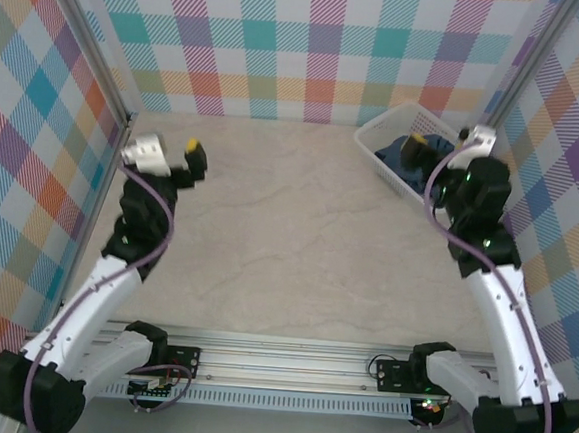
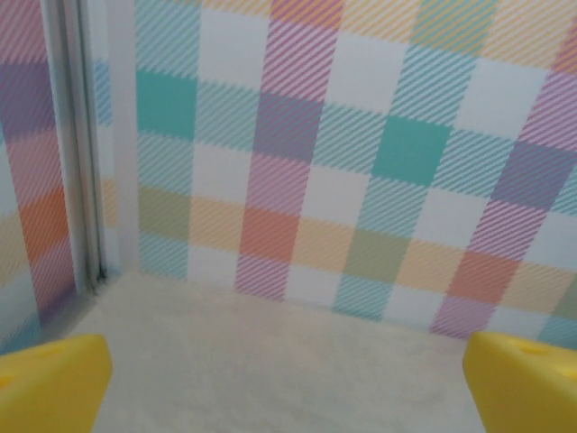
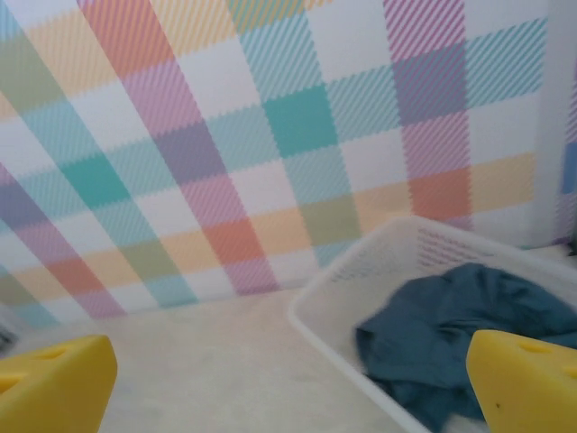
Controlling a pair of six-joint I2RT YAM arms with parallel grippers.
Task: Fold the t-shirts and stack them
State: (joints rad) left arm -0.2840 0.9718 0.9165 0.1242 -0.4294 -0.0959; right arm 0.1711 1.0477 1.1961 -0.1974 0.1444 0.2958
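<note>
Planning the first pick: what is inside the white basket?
A crumpled dark blue t-shirt lies bunched inside the white basket. Its folds hide whatever may lie beneath, so whether anything else is under it cannot be seen.

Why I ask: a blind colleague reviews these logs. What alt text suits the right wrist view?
A crumpled dark blue t-shirt lies in a white mesh basket on a pale table, against a pastel plaid wall. The right pincer is open, its yellow fingertips wide apart at the bottom corners, holding nothing.
</note>
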